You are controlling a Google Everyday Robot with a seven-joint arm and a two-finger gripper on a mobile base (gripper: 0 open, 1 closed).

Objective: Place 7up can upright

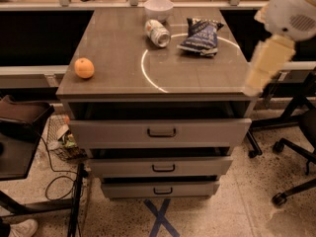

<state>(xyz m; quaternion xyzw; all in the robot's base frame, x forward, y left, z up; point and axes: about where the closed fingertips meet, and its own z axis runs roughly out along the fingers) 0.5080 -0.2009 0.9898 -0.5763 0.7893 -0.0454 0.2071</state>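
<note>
Silvery 7up can (157, 33), green markings, on its side (shiny end frontward), far back on tabletop (113, 78), gripper (269, 65) well apart rightward

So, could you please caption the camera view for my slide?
7up can lying on its side by white bowl and chip bag; pincer at right edge of cabinet top.

The 7up can (157, 32), toward the back of the cabinet (113, 58), had a shiny metal end and a pale, glossy printed wall. The cabinet's top looked like smooth grey-brown laminate with a soft sheen. Its drawer fronts were matt, with dark metal handles (161, 132). At the cabinet's back right lay a chip bag (201, 35) of crinkled, glossy film. The bowl (158, 7) at the back edge was smooth and white. The orange (84, 67) at the front left had dull, dimpled skin. Off the cabinet's right edge, the gripper (254, 83) looked like matt cream plastic, under a smooth white arm housing (294, 9). Below the cabinet, the floor (237, 216) was polished speckled stone.
</note>
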